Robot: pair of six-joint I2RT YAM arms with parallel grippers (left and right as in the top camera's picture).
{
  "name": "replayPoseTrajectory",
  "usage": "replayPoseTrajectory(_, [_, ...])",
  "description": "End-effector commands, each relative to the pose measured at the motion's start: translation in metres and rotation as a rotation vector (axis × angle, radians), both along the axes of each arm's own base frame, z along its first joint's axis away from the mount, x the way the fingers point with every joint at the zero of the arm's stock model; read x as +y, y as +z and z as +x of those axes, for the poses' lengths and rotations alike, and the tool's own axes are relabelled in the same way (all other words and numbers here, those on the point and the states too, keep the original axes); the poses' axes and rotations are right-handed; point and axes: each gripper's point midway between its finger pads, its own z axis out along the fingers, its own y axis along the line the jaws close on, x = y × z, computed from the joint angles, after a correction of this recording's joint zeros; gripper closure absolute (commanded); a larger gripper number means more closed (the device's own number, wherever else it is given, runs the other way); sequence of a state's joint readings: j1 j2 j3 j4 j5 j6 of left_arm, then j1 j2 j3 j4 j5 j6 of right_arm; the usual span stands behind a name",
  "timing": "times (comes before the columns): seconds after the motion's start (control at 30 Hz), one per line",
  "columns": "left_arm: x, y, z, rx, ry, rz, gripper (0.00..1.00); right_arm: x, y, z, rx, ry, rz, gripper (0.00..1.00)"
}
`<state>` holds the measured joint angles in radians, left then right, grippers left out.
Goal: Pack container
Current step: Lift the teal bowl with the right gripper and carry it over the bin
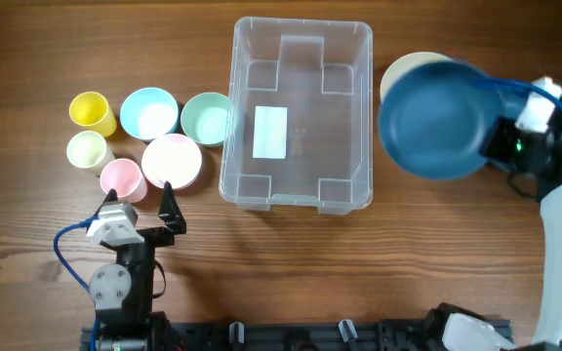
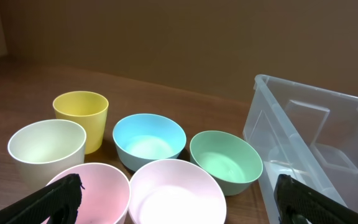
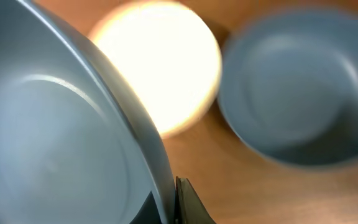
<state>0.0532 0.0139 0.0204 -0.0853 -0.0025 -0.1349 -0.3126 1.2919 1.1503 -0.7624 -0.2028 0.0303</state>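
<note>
Overhead view has the large clear plastic rectangular container (image 1: 344, 127) sitting mid-table on the wooden table (image 1: 27, 263), with nothing inside it that I can see but the white label (image 1: 269, 132) on its floor. Just to its right, the right gripper (image 1: 498, 136) is closed on the rim of a dark blue round bowl (image 1: 435, 122), which it holds up off the table. The bowl partly covers a cream round dish (image 1: 408, 66) beneath it. From the right wrist camera the rim sits hard against the gripper's finger at the bottom of the frame. The cream dish and a second blue-grey bowl (image 3: 297, 93) lie on the table below, both blurred.

Over on the left, the left gripper (image 1: 141, 200) is spread wide and has hold of nothing, poised just short of a pink plastic cup (image 1: 122, 178) and a pale pink bowl (image 1: 172, 161). Behind those stand a cream cup (image 1: 89, 150), a yellow cup (image 1: 93, 112), a light blue bowl (image 1: 148, 113) and a mint green bowl (image 1: 206, 118), the last one just beside the container's left wall.

To my eye the packing has barely begun and this is the carry of the first piece. The next move calls for taking the dark blue bowl leftwards, high enough to clear the right wall. It should be set down level on the floor before the gripper lets go.
</note>
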Motion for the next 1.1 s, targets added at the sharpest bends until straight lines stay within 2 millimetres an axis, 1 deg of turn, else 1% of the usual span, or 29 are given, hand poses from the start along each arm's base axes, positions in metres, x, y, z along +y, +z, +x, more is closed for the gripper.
replayPoseTrajectory(0.0, [-0.003,-0.002,0.000,0.000,-0.016,0.019,0.00,0.046,0.050,0.025,-0.156,0.105,0.024,0.96])
replayPoseTrajectory(0.07, [-0.003,-0.002,0.000,0.000,-0.016,0.019,0.00,0.068,0.057,0.033,-0.195,0.156,0.032,0.96])
replayPoseTrajectory(0.1, [-0.003,-0.002,0.000,0.000,-0.016,0.019,0.00,0.084,0.061,0.038,-0.217,0.191,0.036,0.96])
replayPoseTrajectory(0.13, [-0.003,-0.002,0.000,0.000,-0.016,0.019,0.00,0.094,0.062,0.041,-0.228,0.213,0.039,0.95])
replayPoseTrajectory(0.17, [-0.003,-0.002,0.000,0.000,-0.016,0.019,0.00,0.111,0.064,0.045,-0.241,0.243,0.047,0.96])
replayPoseTrajectory(0.27, [-0.003,-0.002,0.000,0.000,-0.016,0.019,0.00,0.153,0.057,0.050,-0.240,0.344,0.051,0.96])
replayPoseTrajectory(0.37, [-0.003,-0.002,0.000,0.000,-0.016,0.019,0.00,0.192,0.034,0.051,-0.182,0.421,0.055,0.96])
replayPoseTrajectory(0.4, [-0.003,-0.002,0.000,0.000,-0.016,0.019,0.00,0.201,0.026,0.050,-0.161,0.437,0.056,0.96])
replayPoseTrajectory(0.43, [-0.003,-0.002,0.000,0.000,-0.016,0.019,0.00,0.216,0.013,0.049,-0.128,0.472,0.055,0.96])
replayPoseTrajectory(0.47, [-0.003,-0.002,0.000,0.000,-0.016,0.019,0.00,0.227,0.002,0.049,-0.101,0.499,0.055,0.96])
replayPoseTrajectory(0.5, [-0.003,-0.002,0.000,0.000,-0.016,0.019,0.00,0.235,-0.005,0.048,-0.082,0.516,0.055,0.96])
replayPoseTrajectory(0.57, [-0.003,-0.002,0.000,0.000,-0.016,0.019,0.00,0.253,-0.029,0.044,-0.021,0.557,0.052,0.96])
replayPoseTrajectory(0.6, [-0.003,-0.002,0.000,0.000,-0.016,0.019,0.00,0.258,-0.036,0.043,-0.003,0.568,0.050,0.96])
replayPoseTrajectory(0.63, [-0.003,-0.002,0.000,0.000,-0.016,0.019,0.00,0.264,-0.049,0.041,0.030,0.581,0.042,0.96])
replayPoseTrajectory(0.77, [-0.003,-0.002,0.000,0.000,-0.016,0.019,0.00,0.271,-0.069,0.039,0.080,0.595,0.036,0.96])
replayPoseTrajectory(0.83, [-0.003,-0.002,0.000,0.000,-0.016,0.019,0.00,0.270,-0.073,0.038,0.094,0.595,0.034,0.96])
replayPoseTrajectory(1.07, [-0.003,-0.002,0.000,0.000,-0.016,0.019,0.00,0.260,-0.087,0.020,0.192,0.593,0.012,0.96])
